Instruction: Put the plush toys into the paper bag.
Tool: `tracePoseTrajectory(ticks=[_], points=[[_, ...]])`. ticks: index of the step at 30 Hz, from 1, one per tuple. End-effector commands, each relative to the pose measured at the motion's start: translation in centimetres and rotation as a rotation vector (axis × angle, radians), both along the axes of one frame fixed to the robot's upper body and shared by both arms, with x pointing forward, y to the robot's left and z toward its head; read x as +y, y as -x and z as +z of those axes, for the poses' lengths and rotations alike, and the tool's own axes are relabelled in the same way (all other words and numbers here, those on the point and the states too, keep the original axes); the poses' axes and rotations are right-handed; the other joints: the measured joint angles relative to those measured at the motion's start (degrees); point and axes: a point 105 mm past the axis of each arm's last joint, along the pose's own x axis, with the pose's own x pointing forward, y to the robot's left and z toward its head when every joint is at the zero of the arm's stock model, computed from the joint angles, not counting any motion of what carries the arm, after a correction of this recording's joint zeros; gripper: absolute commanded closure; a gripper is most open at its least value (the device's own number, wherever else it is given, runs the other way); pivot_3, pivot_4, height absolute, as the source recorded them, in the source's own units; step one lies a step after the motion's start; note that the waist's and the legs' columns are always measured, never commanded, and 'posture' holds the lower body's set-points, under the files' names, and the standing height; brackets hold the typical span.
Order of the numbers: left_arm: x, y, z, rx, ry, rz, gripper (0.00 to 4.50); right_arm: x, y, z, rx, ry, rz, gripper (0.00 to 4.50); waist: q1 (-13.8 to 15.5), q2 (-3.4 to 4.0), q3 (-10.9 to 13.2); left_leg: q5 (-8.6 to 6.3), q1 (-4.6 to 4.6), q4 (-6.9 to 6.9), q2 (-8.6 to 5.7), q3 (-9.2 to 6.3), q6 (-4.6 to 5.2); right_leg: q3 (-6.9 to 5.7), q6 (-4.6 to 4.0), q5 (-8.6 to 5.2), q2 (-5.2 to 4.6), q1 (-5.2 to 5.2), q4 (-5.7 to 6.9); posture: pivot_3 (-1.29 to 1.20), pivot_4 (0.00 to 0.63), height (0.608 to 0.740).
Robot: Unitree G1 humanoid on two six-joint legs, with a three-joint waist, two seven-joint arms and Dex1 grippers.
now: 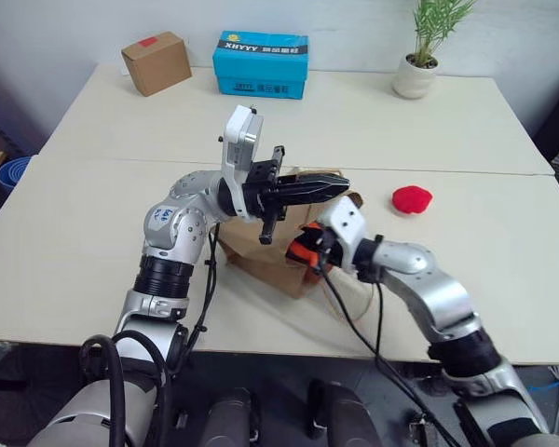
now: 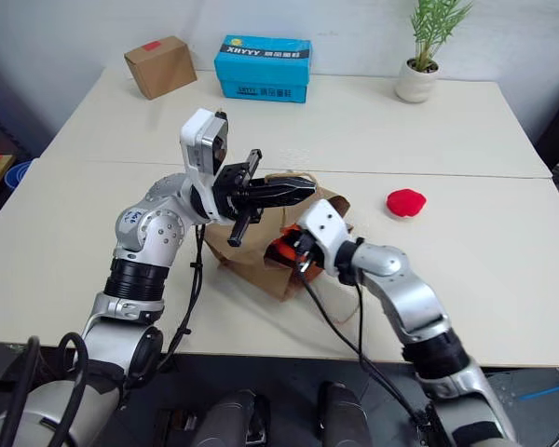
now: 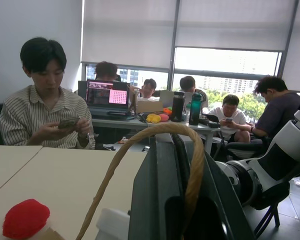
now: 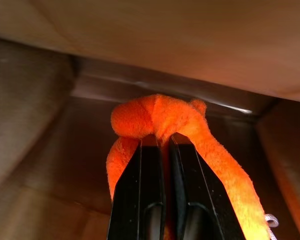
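Inside paper bag (image 1: 261,251), right gripper (image 4: 165,142) pinching orange toy (image 4: 155,117)

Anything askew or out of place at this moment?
The paper bag lies tipped on the table rather than standing, its mouth held up by the left pincer gripping a cord handle. The right pincer holds the orange toy inside the mouth. The red toy remains on the table.

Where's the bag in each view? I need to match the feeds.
Left eye: bag at centre, on the near table.
Right eye: centre again.
Left wrist: its handle arches over the left claw.
Right wrist: its brown inside, behind the orange toy.
Shared landmark: red toy, seen in both eye views and the left wrist.
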Motion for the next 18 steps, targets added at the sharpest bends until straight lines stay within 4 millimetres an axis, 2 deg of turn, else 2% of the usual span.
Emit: tracePoseTrajectory(ticks=[1,4,5,10,14,16,18], points=[[0.3,0.2,0.9,-0.048,0.024,-0.001,4.5,0.5,0.2,0.2,0.045,-0.065,0.015,4.47,-0.01,0.0,0.0,0.0,-0.01,0.0,-0.01,0.0,0.0,0.0,0.0,0.0,-0.01,0.0,0.0,0.0,0.15,0.74],[0.6,-0.2,0.7,-0.062,0.008,0.021,4.5,0.0,0.4,0.1,0.021,-0.06,0.018,3.73,-0.07,0.0,0.0,0.0,-0.01,0.0,-0.01,-0.02,0.01,0.01,0.01,0.0,-0.02,0.01,-0.01,0.0,0.15,0.74],[0.9,-0.3,0.9,-0.065,0.012,0.034,4.5,-0.5,0.5,0.7,-0.005,-0.073,0.013,3.37,-0.17,0.0,0.0,0.0,-0.01,0.0,-0.01,-0.01,0.01,0.01,0.01,0.0,-0.01,0.01,-0.01,0.0,0.15,0.74],[2.7,-1.4,1.5,-0.077,0.02,0.113,4.5,-2.7,5.2,4.6,-0.046,-0.254,0.227,1.61,-0.45,0.0,0.0,-0.01,-0.07,-0.01,-0.01,-0.09,0.02,0.03,0.01,0.0,-0.02,0.0,-0.06,0.0,0.15,0.74],[3.1,-1.5,1.4,-0.088,0.004,0.13,4.5,-5.5,7.8,6.2,-0.026,-0.374,0.251,0.21,-0.42,0.0,0.0,-0.01,-0.06,-0.04,-0.01,-0.12,0.02,0.01,0.01,0.0,-0.02,0.01,-0.06,0.0,0.15,0.74],[3.3,-1.4,1.4,-0.096,-0.001,0.133,4.5,-8.1,8.2,5.9,-0.048,-0.36,0.157,0.05,-0.05,-0.01,0.0,-0.02,-0.05,-0.04,-0.03,-0.12,0.05,0.01,0.01,0.01,-0.05,0.03,-0.06,0.0,0.15,0.74],[3.4,-1.3,1.7,-0.108,0.001,0.135,4.5,-11.5,8.7,4.1,-0.073,-0.255,0.025,0.05,0.54,-0.01,0.0,-0.04,-0.05,-0.03,-0.06,-0.12,0.08,0.02,0.02,0.01,-0.06,0.04,-0.08,0.0,0.15,0.74]])
